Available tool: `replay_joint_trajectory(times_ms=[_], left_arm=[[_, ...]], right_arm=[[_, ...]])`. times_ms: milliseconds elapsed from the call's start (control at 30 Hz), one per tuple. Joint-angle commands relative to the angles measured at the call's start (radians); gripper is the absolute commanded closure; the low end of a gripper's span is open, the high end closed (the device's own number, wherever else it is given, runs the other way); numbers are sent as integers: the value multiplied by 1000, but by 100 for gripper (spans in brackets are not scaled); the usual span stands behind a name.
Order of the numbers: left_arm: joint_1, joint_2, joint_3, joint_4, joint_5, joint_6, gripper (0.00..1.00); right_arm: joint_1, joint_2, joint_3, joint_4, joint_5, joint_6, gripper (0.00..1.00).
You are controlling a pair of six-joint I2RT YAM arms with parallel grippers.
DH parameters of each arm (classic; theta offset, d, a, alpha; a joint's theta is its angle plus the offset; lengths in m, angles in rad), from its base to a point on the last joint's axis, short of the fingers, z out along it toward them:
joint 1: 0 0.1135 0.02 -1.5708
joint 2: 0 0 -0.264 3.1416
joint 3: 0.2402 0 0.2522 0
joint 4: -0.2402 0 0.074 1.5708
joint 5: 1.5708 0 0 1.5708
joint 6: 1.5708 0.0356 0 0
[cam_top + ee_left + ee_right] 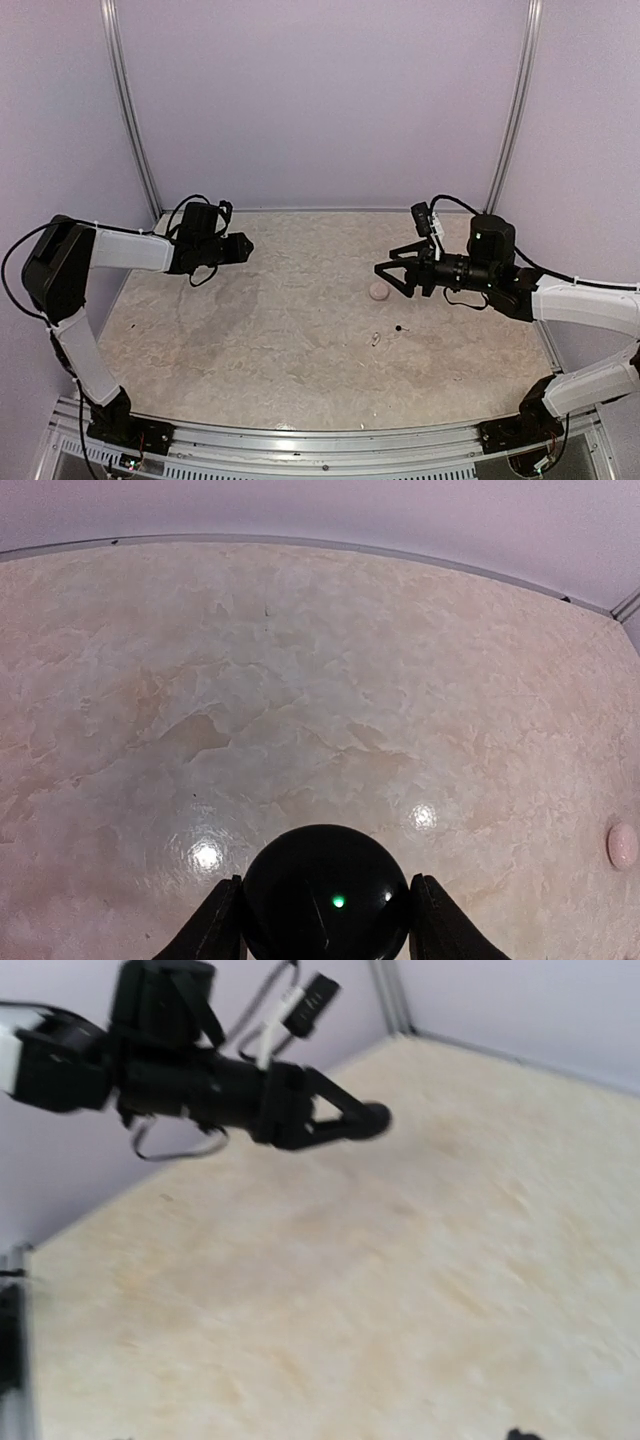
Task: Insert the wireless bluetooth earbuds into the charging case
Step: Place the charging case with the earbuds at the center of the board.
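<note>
Pale lilac walls (320,100) enclose a beige marbled desk (280,340); silver corner posts (131,110) upper left and right; overhead glare spots (205,856) on desk

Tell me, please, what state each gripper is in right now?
Left gripper: closed on the glossy black round puck.
Right gripper: open, holding nothing.

No legible text, label, brand or number anywhere; just a small green light (338,901) glowing on the round black charging case (300,885).
</note>
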Motion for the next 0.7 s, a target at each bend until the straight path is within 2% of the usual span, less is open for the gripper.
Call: replay_joint_trajectory(times_ms=[0,333,667], left_arm=[[20,94,114,-53,-44,-38,59],[38,285,288,-164,-20,-22,55],[34,363,316,-227,-4,-13,51]], right_arm=[[-33,64,60,-64,34,-32,20],[-103,220,137,-154,36,-59,21],[-135,390,251,-274,103,-128,23]])
